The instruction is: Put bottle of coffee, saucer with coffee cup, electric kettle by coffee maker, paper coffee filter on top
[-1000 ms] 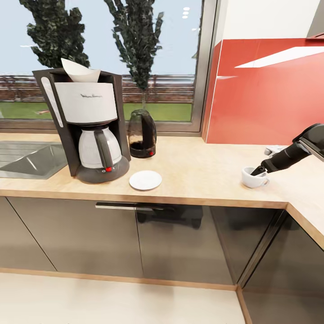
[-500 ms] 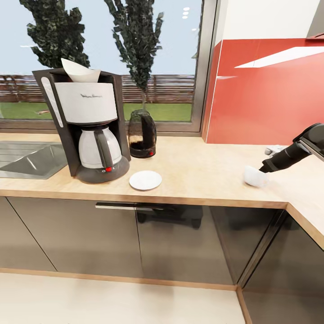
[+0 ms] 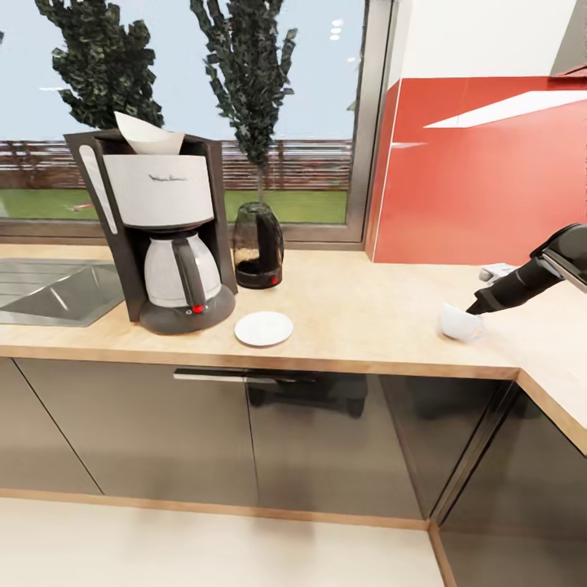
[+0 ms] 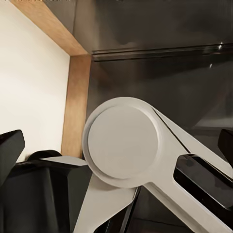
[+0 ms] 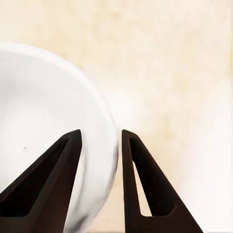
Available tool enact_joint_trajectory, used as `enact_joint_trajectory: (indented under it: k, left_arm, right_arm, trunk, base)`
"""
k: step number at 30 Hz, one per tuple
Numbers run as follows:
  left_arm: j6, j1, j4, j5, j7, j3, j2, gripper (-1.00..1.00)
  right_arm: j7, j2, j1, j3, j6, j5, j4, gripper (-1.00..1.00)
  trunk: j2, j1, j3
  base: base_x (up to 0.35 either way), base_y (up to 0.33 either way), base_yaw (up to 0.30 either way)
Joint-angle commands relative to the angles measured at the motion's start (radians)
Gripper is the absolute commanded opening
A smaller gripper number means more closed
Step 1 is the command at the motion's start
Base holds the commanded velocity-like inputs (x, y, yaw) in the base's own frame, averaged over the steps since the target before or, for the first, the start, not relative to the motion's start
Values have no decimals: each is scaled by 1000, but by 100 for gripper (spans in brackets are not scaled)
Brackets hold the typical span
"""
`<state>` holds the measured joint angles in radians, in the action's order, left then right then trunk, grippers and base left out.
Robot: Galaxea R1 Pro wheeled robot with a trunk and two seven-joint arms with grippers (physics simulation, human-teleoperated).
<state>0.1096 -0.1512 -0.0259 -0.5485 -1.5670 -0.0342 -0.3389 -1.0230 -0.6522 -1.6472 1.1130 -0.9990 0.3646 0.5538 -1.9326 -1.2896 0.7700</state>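
Note:
The white coffee cup (image 3: 461, 322) hangs tilted just over the wooden countertop (image 3: 367, 314) at the right. My right gripper (image 3: 474, 309) is shut on its rim; in the right wrist view the cup (image 5: 43, 111) has its wall between the two dark fingers (image 5: 145, 189). The coffee maker (image 3: 167, 228) stands at the left with a paper filter (image 3: 147, 134) on top. A dark electric kettle (image 3: 258, 244) with a red switch stands beside it, and the white saucer (image 3: 263, 328) lies bare in front. My left gripper (image 4: 118, 145) hangs open by the cabinets.
A steel sink (image 3: 49, 289) is set into the counter at the far left. A red splashback (image 3: 481, 171) rises behind the cup. The counter turns a corner at the right, and dark cabinet doors (image 3: 326, 440) run below.
The cup stood upright a second ago with a finger in it; it has tipped over and now hangs tilted from the right gripper. The head view has shifted slightly.

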Motion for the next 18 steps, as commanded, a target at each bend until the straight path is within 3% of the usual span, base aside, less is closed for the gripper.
enact_joint_trajectory:
  k: [1, 18]
  left_arm:
    - [11, -1, 0, -2, -4, -4, 0, 100]
    - [12, -1, 0, -2, -4, -4, 0, 100]
  right_arm:
    - [-3, -1, -2, 5, -3, 2, 2, -100]
    - [-11, 4, -2, 5, -4, 1, 6, -100]
  trunk:
    - [0, 0, -1]
    - [0, 0, -27]
  base:
    - [0, 0, 0]
    - [0, 0, 0]
